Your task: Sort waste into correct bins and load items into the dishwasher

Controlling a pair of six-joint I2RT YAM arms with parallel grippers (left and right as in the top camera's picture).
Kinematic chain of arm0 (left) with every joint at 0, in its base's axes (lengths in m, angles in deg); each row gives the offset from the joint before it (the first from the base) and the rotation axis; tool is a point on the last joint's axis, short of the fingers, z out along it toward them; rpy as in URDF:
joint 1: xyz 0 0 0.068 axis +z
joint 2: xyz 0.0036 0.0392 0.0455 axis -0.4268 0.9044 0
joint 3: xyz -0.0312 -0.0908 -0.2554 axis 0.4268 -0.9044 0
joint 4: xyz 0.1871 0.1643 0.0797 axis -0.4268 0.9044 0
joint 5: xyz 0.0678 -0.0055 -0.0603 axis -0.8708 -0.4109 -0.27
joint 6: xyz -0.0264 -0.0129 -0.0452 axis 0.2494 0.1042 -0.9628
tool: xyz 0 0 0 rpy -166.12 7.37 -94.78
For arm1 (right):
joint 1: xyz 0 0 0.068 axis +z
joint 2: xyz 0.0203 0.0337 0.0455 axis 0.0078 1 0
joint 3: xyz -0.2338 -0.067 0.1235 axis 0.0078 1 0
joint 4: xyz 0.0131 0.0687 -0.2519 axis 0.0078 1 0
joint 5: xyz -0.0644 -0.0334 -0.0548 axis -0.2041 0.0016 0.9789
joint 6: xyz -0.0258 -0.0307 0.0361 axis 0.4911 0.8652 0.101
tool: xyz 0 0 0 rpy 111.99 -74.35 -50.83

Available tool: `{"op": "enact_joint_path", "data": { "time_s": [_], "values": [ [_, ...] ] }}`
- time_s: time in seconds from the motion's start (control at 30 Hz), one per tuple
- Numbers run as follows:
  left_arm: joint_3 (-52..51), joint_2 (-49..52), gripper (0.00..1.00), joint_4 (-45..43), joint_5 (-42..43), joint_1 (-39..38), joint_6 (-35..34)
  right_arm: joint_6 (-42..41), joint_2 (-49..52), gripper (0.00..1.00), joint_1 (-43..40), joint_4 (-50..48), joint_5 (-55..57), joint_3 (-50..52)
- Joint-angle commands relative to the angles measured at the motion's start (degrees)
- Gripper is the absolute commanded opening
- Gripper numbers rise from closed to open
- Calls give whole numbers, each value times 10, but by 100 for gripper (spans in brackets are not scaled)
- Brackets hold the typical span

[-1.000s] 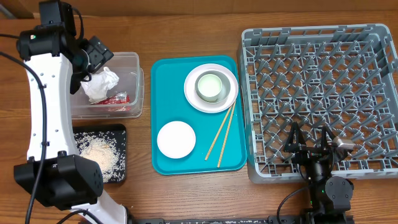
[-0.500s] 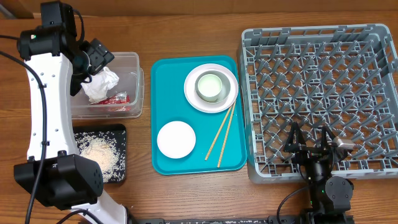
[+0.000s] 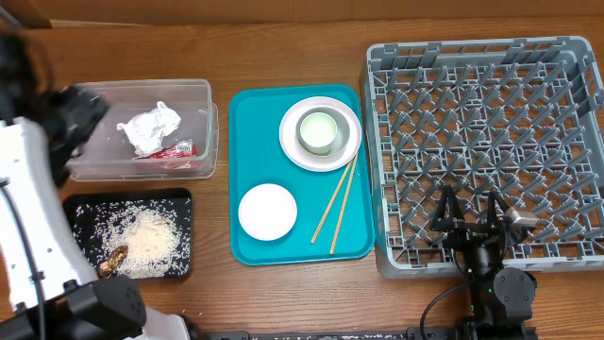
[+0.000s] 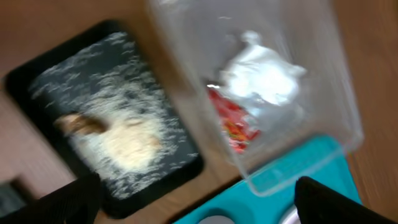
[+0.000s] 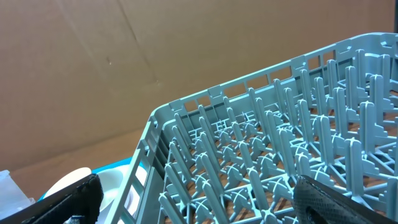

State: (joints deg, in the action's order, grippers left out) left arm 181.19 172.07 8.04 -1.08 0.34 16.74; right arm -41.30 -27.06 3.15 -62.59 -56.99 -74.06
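Looking at the waste first, we see the crumpled white paper napkin and the small red wrapper lying in the clear plastic rectangular tub. The loose white rice and a brown food scrap lie in the shallow black rectangular tray. Both bins lie below the left pincer, whose two fingers are wide apart with nothing between them. So we think the waste part is done and the dishes come next.

The small round white bowl sits on the large round white plate. Beside them are the small white saucer and the two thin wooden chopsticks. All are on the teal serving tray, between the two pincers. The right pincer is spread wide and empty too, over the near edge of the big grey plastic dish rack.

We would lift the bowl off first, then stand the plate between the pegs. The chopsticks lie flat and thin, so we would pinch them slowly, near the middle.

From above, the left pincer is only a dark blur, but its own camera shows the open fingers. The right wrist camera shows the pegs from low down, but not the chopsticks.
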Motion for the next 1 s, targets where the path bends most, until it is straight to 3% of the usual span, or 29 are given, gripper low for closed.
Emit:
{"op": "enact_joint_path", "data": {
  "time_s": [0.0, 0.3, 0.97],
  "values": [
    [7, -5, 100, 30, 0, 65, -42, 1, -7, 100, -2, -3, 0, 6],
    [7, -5, 100, 83, -17, 179, -39, 1, -7, 100, -2, -3, 0, 6],
    [7, -5, 100, 83, -32, 186, -39, 1, -7, 100, -2, -3, 0, 6]
  ]
}}
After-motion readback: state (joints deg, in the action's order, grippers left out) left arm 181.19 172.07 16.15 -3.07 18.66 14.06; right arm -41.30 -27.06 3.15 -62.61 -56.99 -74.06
